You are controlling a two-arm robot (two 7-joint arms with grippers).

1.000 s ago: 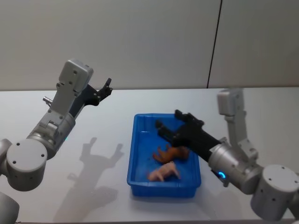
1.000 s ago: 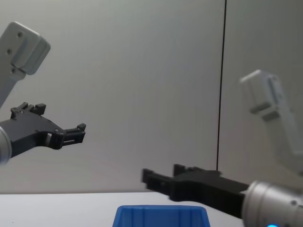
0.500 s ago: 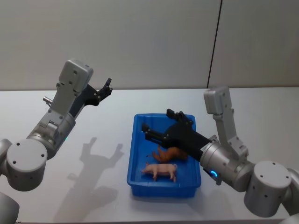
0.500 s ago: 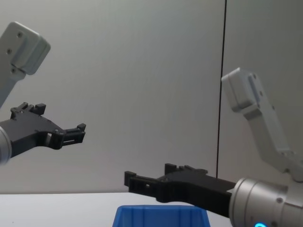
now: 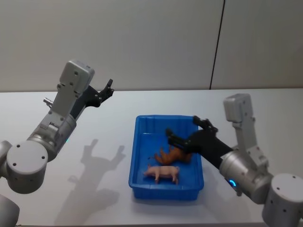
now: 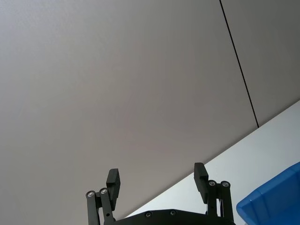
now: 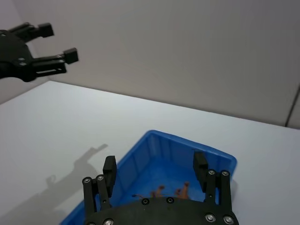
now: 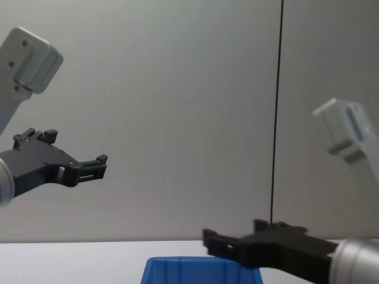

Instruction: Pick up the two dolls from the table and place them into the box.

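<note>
The blue box [image 5: 163, 193] stands mid-table with two dolls lying inside it: a brown animal [image 5: 173, 154] and a pink pig [image 5: 162, 172]. My right gripper [image 5: 184, 131] hovers open over the box's right side with nothing between its fingers. In the right wrist view it [image 7: 154, 166] looks down at the box [image 7: 159, 152] and the brown doll [image 7: 164, 191]. My left gripper [image 5: 105, 90] is held high over the table's far left, open and empty, as the left wrist view [image 6: 157, 178] also shows. From the chest, the left gripper [image 8: 89, 168] is high and the right gripper [image 8: 222, 242] is just above the box rim [image 8: 195, 263].
The white table [image 5: 265, 109] spreads wide on both sides of the box. A grey wall with a dark vertical seam [image 5: 217, 45] stands behind it. The left arm's shadow [image 5: 94, 153] falls on the table left of the box.
The right gripper reached left across the box, then drew back right and toward me. The pink doll has settled flat on the box floor. The left arm has not moved.
</note>
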